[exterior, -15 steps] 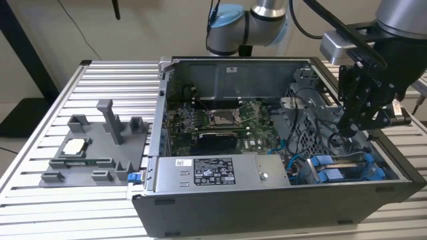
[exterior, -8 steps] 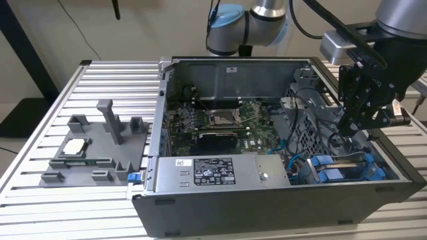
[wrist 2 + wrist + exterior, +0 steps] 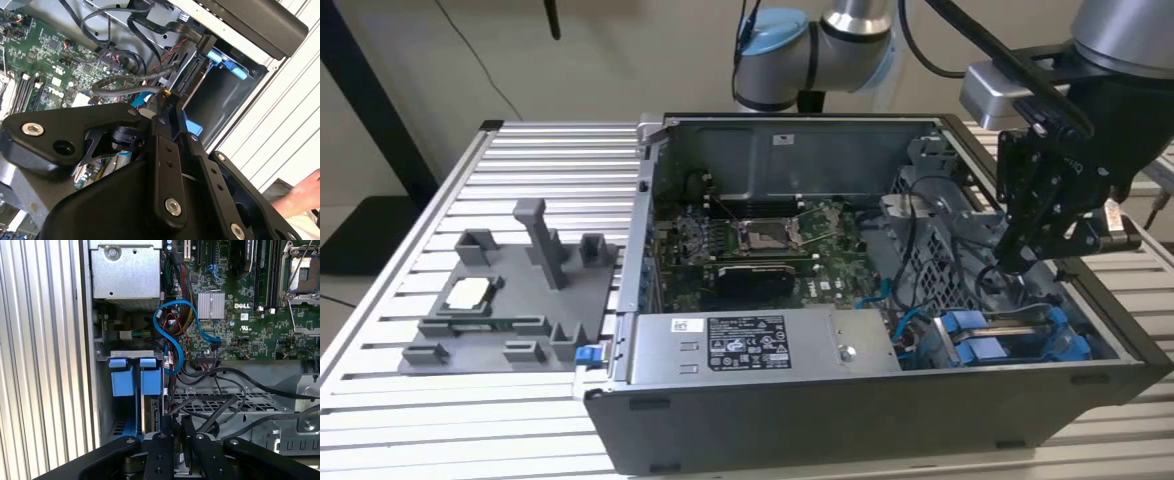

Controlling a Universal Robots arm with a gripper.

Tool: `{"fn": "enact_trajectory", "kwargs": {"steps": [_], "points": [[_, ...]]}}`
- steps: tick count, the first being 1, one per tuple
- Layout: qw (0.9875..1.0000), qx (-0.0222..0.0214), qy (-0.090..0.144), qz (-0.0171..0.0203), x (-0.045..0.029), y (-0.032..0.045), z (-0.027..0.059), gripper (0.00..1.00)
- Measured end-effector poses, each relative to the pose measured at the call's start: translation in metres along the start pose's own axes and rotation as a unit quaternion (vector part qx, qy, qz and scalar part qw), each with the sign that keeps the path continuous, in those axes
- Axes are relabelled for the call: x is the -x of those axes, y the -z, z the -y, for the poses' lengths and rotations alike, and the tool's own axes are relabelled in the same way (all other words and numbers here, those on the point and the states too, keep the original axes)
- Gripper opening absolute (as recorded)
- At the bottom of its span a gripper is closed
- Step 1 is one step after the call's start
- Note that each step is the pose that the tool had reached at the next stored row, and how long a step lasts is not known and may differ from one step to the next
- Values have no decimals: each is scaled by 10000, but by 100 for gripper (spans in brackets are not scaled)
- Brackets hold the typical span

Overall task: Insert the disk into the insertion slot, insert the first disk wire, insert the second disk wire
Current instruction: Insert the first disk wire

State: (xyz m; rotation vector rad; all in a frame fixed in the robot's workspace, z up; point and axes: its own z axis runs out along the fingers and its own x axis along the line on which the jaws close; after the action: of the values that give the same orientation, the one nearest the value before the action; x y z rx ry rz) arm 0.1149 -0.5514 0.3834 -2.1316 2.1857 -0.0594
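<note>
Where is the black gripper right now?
The black gripper hangs in the open dark computer case at the exterior view's right, above the bright blue plastic drive carriers, with the perforated metal cage beside it.

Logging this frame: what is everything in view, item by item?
Table: one, silver slats, under everything.
Computer case: one, dark grey, open, on the table.
Circuit board: one, green, inside the case.
Power-supply box: one, silver with a label, along the case's near wall.
Drive bay: one, grey with blue fittings, in the case corner at the exterior view's right.
Cables: several black, one blue, loose near the bay.
Parts tray: one, grey, on the table at the exterior view's left of the case.
Hand: one, a person's, beyond the case.
Robot arm: one, silver and blue, behind the case.
Gripper: one, black, reaching into the case near the drive bay.
</note>
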Motion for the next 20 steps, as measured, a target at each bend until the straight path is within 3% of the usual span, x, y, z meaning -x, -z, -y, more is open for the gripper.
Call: {"fn": "enact_trajectory", "kwargs": {"steps": [3,8,10,20], "points": [[10000,9,1,-14,-1,-4,1,19],[9998,191,0,-77,0,-19,36,19],[9997,232,0,-98,1,-33,65,19],[9996,263,3,-141,-1,-169,184,19]]}}
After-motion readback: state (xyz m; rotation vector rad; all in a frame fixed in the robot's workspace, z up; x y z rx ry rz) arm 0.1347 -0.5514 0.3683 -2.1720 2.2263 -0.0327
